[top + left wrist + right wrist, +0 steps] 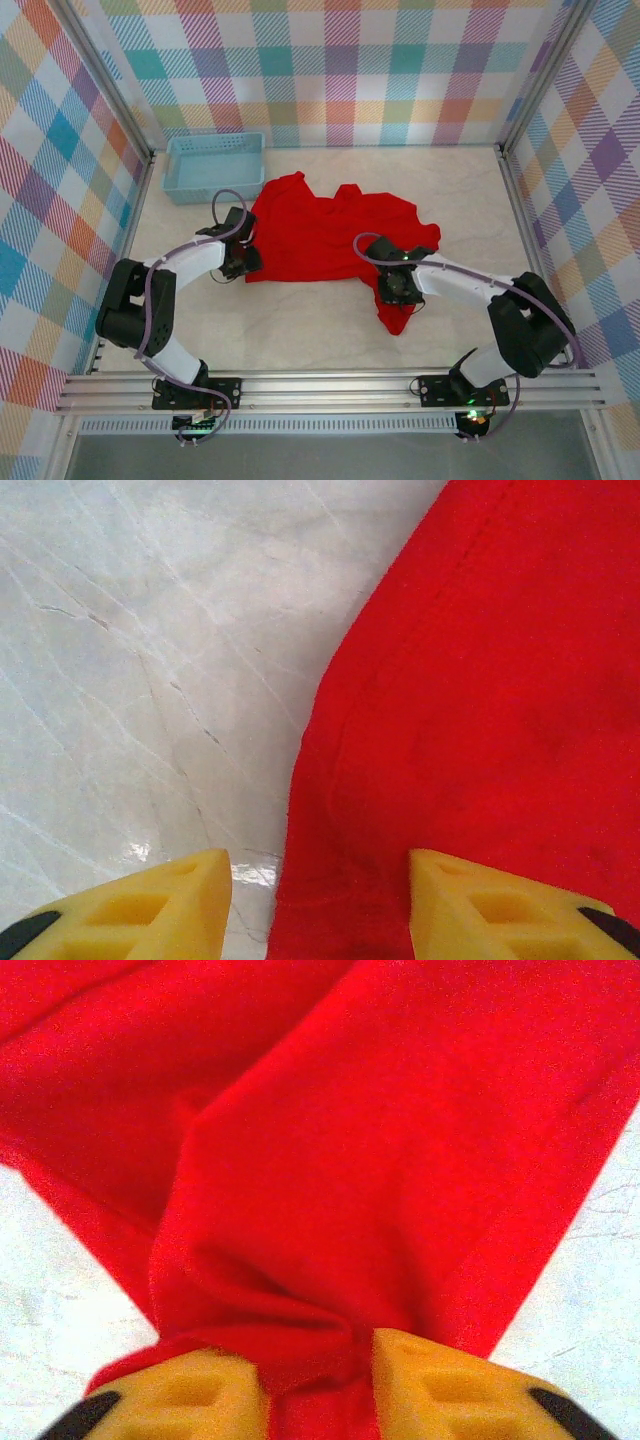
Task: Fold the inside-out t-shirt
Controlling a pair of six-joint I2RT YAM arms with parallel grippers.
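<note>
— Shirt (320, 235): where is it?

— It is red and lies crumpled in the middle of the table (300, 330). A blue basket (215, 165) sits near its far left corner.

— What about the left gripper (315, 865)?

— It is low at the shirt's left edge, with its jaws apart. One yellow finger (150, 900) is over bare table and the other is over red cloth. The hem runs between them.

— And the right gripper (320, 1360)?

— It is at the shirt's near right part, where a tail of cloth reaches toward the arms. Its jaws are closing on a bunch of shirt, and the folds pull in toward them.
</note>
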